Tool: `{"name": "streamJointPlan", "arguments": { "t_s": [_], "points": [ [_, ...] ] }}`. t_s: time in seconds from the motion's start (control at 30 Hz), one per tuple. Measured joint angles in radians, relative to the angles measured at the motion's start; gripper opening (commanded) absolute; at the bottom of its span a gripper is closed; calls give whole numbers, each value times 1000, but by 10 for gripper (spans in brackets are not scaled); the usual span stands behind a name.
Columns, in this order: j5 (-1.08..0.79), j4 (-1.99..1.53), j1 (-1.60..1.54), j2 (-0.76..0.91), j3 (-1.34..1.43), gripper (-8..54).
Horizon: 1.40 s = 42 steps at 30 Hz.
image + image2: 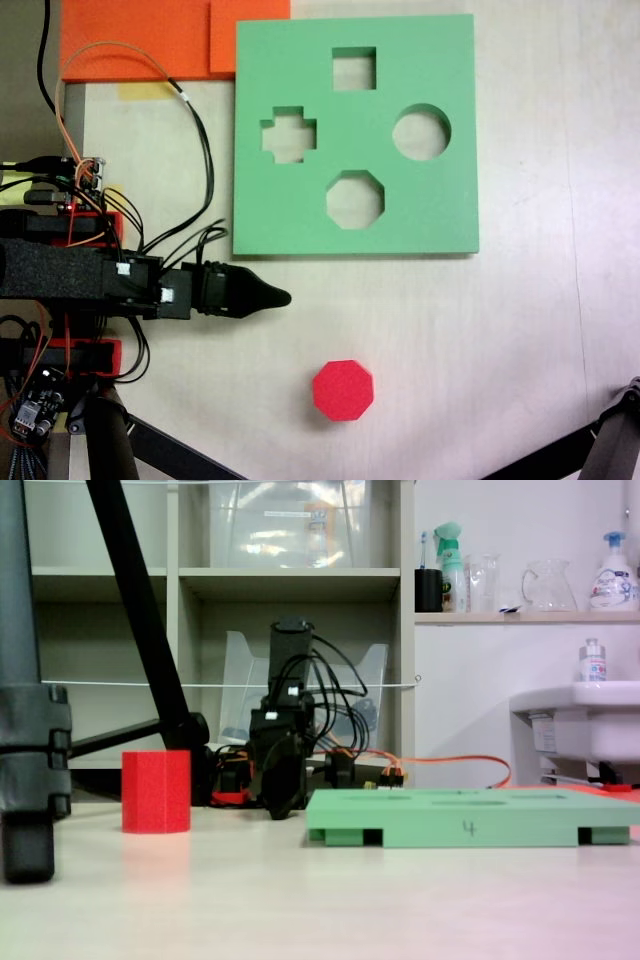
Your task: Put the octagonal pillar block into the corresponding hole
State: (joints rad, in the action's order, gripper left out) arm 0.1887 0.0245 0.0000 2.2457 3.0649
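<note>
The octagonal pillar block is a bright red foam prism standing upright on the pale table, below the green board in a fixed view. It also appears left of the arm. The green foam board lies flat, and its eight-sided hole is the lowest cutout. My black gripper points right, just below the board's lower left corner and up-left of the block. It hangs low over the table, shows no gap between its jaws, and holds nothing.
The board also has a cross-shaped cutout, a square one and a round one. Orange foam sheets lie at the top left. Cables trail from the arm's base. Black tripod legs stand near the table's edge.
</note>
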Motion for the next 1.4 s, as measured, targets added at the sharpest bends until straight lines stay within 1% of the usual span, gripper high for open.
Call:
{"name": "streamJointPlan", "arguments": {
  "t_s": [0.47, 0.5, 0.53, 0.6, 0.63, 0.67, 0.73, 0.8, 0.87, 0.93, 1.1, 1.13, 1.17, 1.2, 1.27, 1.33, 1.4],
  "points": [
    [14, 0, 0, 2, 0, 345],
    [72, 0, 6, 2, 0, 337],
    [173, 8, 12, 2, 0, 327],
    [541, 6, 21, 0, -11, 320],
    [680, -3, 38, 2, -34, 319],
    [778, -57, 46, 0, -83, 316],
    [956, -252, 52, 0, -227, 294],
    [1150, -551, 52, 0, -495, 264],
    [1247, -738, 58, 0, -629, 235],
    [1307, -890, 77, 0, -735, 234],
    [1321, -1154, 95, -32, -989, 236],
    [1316, -1184, 109, -55, -1032, 245],
    [1304, -1218, 132, -94, -1089, 289],
    [1273, -1266, 147, -146, -1169, 367],
    [1233, -1347, 155, -239, -1281, 443],
    [1203, -1424, 163, -330, -1359, 493],
    [1192, -1459, 169, -390, -1387, 521]
  ]
}}
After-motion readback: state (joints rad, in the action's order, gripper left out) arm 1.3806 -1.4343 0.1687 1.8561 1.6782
